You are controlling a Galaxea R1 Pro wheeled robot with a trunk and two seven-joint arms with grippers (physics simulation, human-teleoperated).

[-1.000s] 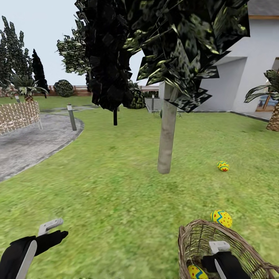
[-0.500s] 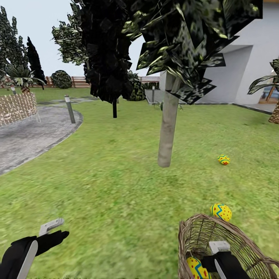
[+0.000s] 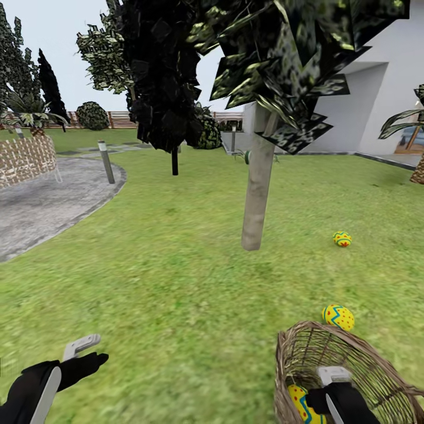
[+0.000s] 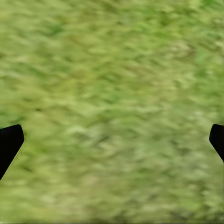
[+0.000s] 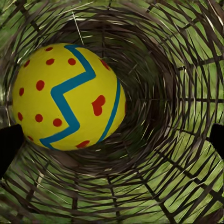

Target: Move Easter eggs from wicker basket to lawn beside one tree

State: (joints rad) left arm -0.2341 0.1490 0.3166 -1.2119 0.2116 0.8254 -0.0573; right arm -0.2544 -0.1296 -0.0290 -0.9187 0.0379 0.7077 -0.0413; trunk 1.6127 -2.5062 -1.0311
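Your right gripper point(image 3: 330, 386) reaches into the wicker basket point(image 3: 365, 359) at 5 o'clock, fingers spread beside one Easter egg point(image 5: 67, 95). Left gripper point(image 3: 79, 350), released, hovers over lawn point(image 3: 176, 282). A second egg point(image 3: 338, 316) sits behind the basket; a third egg point(image 3: 341, 238) lies near the tree point(image 3: 257, 188).

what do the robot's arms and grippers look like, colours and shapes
Both arms end in matte black, rounded housings. The left gripper has a flat, angular light grey mount above two black fingers, with a pale grey strip along the wrist. The right gripper shows the same black body with a blocky light grey mount above two black fingers. No cables or markings visible.
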